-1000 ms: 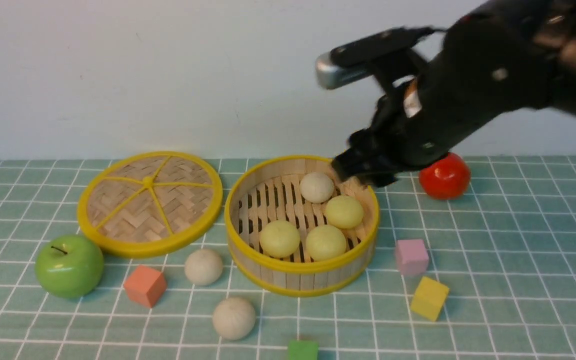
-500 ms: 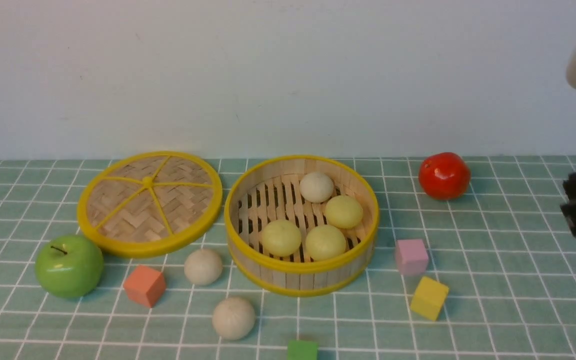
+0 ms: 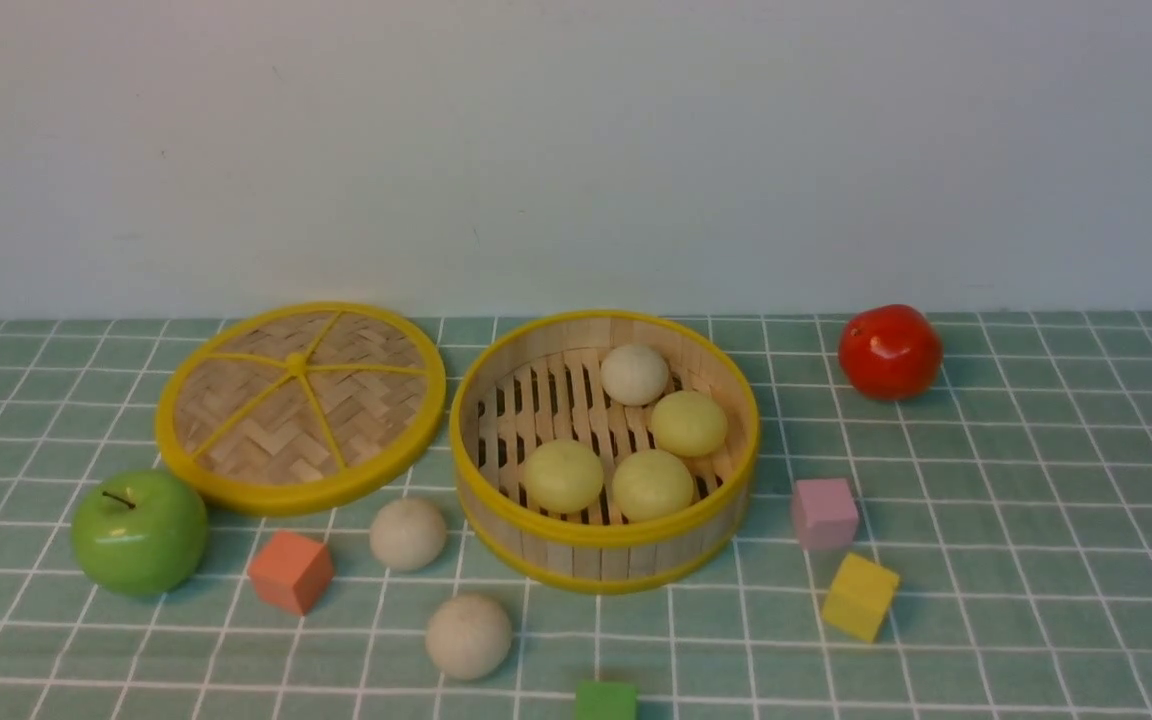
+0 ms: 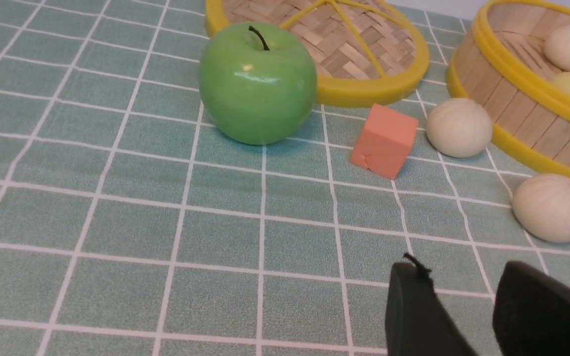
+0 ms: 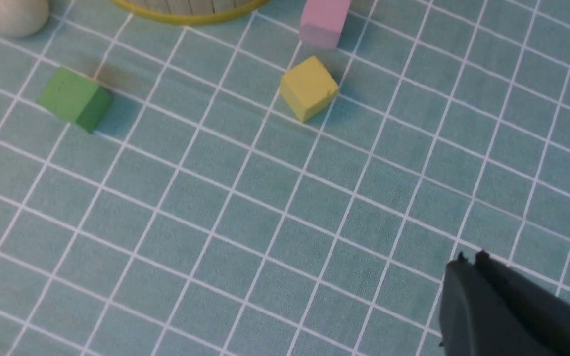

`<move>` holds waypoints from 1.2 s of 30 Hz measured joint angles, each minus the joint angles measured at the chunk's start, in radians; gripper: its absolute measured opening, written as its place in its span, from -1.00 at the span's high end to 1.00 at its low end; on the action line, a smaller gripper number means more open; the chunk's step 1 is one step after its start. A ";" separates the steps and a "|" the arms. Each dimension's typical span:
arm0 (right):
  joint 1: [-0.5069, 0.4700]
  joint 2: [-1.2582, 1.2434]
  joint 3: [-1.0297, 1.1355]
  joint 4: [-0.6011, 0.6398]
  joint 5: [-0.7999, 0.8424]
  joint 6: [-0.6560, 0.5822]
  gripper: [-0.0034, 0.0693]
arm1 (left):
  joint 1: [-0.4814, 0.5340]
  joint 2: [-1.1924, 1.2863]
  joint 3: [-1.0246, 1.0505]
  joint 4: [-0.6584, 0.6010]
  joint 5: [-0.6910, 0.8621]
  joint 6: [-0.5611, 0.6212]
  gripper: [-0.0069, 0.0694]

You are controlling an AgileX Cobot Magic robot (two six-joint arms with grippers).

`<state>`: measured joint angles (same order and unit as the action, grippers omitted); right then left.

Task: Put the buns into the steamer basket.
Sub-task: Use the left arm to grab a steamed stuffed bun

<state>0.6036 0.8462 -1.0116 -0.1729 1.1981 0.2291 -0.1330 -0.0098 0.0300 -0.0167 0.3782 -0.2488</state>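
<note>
1. Front view: The buns (image 3: 652, 485), small matte slightly flattened balls, are in two places.
   - Four lie on the slatted floor of the round bamboo steamer basket with yellow rims (image 3: 596, 560). One is off-white and three are pale yellow-green, and they are gathered toward its right half.
   - Two more are loose on the green checked tablecloth (image 3: 1036, 550). The off-white wall-side bun (image 3: 407, 534) is just beside the basket's left front wall. The off-white front bun (image 3: 468, 636) is nearer the camera.
   - Neither arm shows here.

2. Left wrist view: The left gripper (image 4: 463, 316) hangs low over the cloth, jaws apart, with nothing between them.
   - The front bun lies close ahead of it, clear on every side.
   - The wall-side bun sits between the orange wooden cube (image 4: 385, 141) and the basket wall, near both.
   - I would take the front bun first. Straddle its widest part and close softly, since a round matte ball will likely roll or dent.
   - Lift it above the yellow rim before crossing, then let go over the bare slats in the basket's left half.
   - For the wall-side bun, turn the jaws so neither finger strikes the cube or the wall.

3. Right wrist view: The right gripper (image 5: 471, 259) is pressed shut and holds nothing. It is over bare cloth, well apart from the loose buns.
   - The yellow wooden cube (image 5: 308, 88) and green wooden cube (image 5: 74, 99) lie between it and the basket.
   - The remaining picks look better suited to the left arm.
</note>
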 joint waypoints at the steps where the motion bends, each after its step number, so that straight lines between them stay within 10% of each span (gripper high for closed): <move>1: 0.017 -0.017 0.000 0.000 0.010 0.000 0.93 | 0.000 0.000 0.000 0.000 0.000 0.000 0.19; 8: 0.009 -0.138 0.001 -0.031 -0.048 -0.001 0.93 | 0.000 0.000 0.000 0.000 0.000 0.000 0.19; 23: -0.688 -0.712 0.623 -0.045 -0.509 -0.142 0.90 | 0.000 0.000 0.000 0.000 0.000 0.000 0.19; 36: -0.759 -0.857 1.029 -0.074 -0.826 -0.142 0.86 | 0.000 0.000 0.000 0.000 0.000 0.000 0.19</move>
<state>-0.1555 -0.0106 0.0177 -0.2473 0.3718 0.0873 -0.1330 -0.0098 0.0300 -0.0167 0.3782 -0.2488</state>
